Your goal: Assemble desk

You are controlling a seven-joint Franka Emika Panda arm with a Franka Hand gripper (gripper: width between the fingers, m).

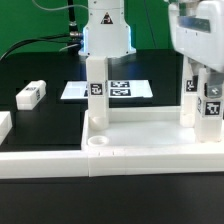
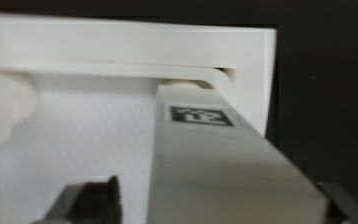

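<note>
The white desk top (image 1: 150, 135) lies flat against the low border wall, with an open round corner socket (image 1: 97, 143) at its near corner toward the exterior view's left. One tagged white leg (image 1: 96, 90) stands upright in the top's far corner on that side. My gripper (image 1: 205, 72) is at the exterior view's right, opening around a second tagged leg (image 1: 210, 105) that stands upright at the top's corner there. In the wrist view this leg (image 2: 211, 165) fills the space between my fingertips (image 2: 98, 200), with its tag (image 2: 201, 115) toward the desk top (image 2: 87, 50). My gripper (image 2: 211, 212) sits on the leg.
A loose tagged leg (image 1: 32, 94) lies on the black table at the exterior view's left, and another white part (image 1: 4, 125) sits at the edge. The marker board (image 1: 125, 89) lies behind the desk top. The white border wall (image 1: 40, 162) runs along the front.
</note>
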